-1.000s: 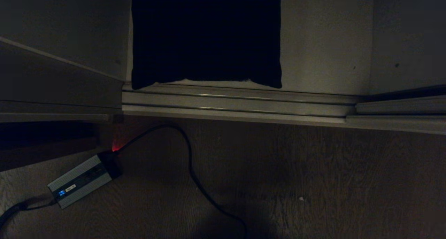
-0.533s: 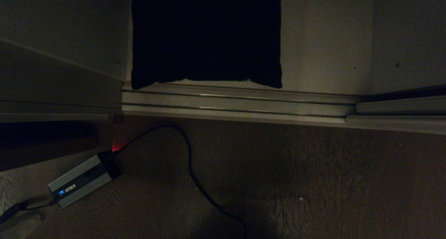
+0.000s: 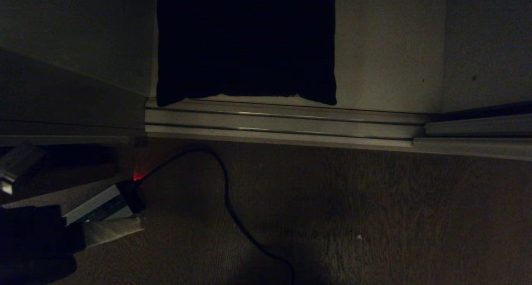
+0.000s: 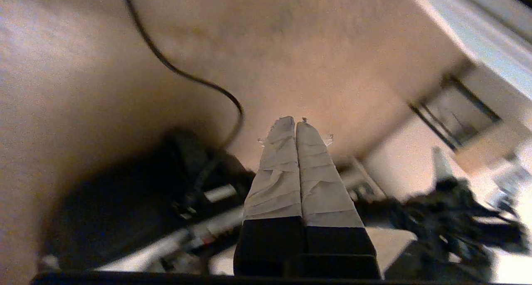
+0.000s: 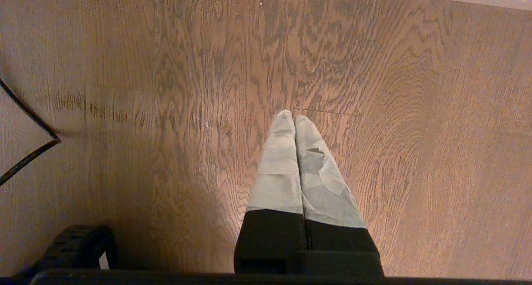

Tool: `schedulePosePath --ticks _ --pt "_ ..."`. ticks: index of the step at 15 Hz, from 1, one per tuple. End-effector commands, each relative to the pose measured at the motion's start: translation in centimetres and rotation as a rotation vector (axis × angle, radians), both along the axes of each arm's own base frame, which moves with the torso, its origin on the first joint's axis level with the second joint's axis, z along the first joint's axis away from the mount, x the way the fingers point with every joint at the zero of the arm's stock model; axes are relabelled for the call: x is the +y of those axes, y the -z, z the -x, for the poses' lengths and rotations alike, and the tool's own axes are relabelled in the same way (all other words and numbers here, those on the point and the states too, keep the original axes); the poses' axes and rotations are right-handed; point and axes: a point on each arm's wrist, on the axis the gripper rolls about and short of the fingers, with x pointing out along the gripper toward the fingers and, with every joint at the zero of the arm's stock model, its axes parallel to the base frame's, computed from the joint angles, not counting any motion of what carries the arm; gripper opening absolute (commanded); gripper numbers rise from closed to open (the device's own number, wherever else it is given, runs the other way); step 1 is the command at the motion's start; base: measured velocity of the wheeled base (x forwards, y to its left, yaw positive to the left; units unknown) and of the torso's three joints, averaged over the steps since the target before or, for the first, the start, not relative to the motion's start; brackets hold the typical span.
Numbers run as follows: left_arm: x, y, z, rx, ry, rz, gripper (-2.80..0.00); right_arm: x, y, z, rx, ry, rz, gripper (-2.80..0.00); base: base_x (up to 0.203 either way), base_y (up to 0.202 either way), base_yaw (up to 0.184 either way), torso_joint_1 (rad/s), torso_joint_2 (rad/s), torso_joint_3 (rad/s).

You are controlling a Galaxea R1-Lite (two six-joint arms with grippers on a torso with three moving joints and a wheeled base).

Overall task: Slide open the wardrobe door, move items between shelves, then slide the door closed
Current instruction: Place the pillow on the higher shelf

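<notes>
The cushion (image 3: 245, 44) lies black back up on the white bottom shelf (image 3: 382, 48) of the wardrobe, just behind the floor track. The sliding wardrobe door (image 3: 486, 44) is the grey panel at the right, and the opening in front of the cushion is uncovered. My left gripper (image 3: 140, 223) comes in low at the left, taped fingers (image 4: 274, 168) pressed together and empty, over the floor and well short of the wardrobe. My right gripper (image 5: 293, 115) hangs shut and empty above the wood floor, outside the head view.
A silver power box (image 3: 97, 208) with a red light (image 3: 137, 177) lies on the floor by my left gripper. Its black cable (image 3: 226, 202) loops across the floor. The door track (image 3: 282, 121) runs along the wardrobe front. A grey side panel (image 3: 62, 98) stands at the left.
My left arm has swung up into the head view from the lower left and now partly covers the silver power box. Cushion, door and right arm have not moved.
</notes>
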Motion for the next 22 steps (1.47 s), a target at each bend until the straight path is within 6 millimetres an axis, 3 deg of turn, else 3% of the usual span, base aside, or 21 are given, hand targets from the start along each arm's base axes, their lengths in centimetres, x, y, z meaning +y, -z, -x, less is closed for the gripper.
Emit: schedulePosePath --ticks 1,6,9,15,18,22 --pt "-1.6 0.5 -3.0 0.101 0.070 -0.003 -2.80 0.0 0.1 0.0 0.002 0.000 0.000 -2.80 0.000 0.000 0.000 0.000 0.00 0.000" --pt "-4.2 0.6 -8.7 0.166 0.084 0.010 -2.80 0.0 0.1 0.0 0.003 0.000 0.000 -2.80 0.000 0.000 0.000 0.000 0.00 0.000" --pt "-5.4 -0.2 -12.1 0.144 -0.065 0.033 -2.80 0.0 0.1 0.0 0.003 0.000 0.000 -2.80 0.000 0.000 0.000 0.000 0.00 0.000" --pt "-8.4 -2.1 -14.4 0.043 -0.197 0.007 -2.80 0.0 0.1 0.0 0.003 -0.001 0.000 -2.80 0.000 0.000 0.000 0.000 0.00 0.000" --pt "-9.8 -3.1 -15.9 -0.035 -0.347 -0.051 -2.80 0.0 0.1 0.0 0.003 0.000 0.000 -2.80 0.000 0.000 0.000 0.000 0.00 0.000" --pt "-10.3 -4.7 -16.2 -0.107 -0.395 -0.060 -2.80 0.0 0.1 0.0 0.003 0.000 0.000 -2.80 0.000 0.000 0.000 0.000 0.00 0.000"
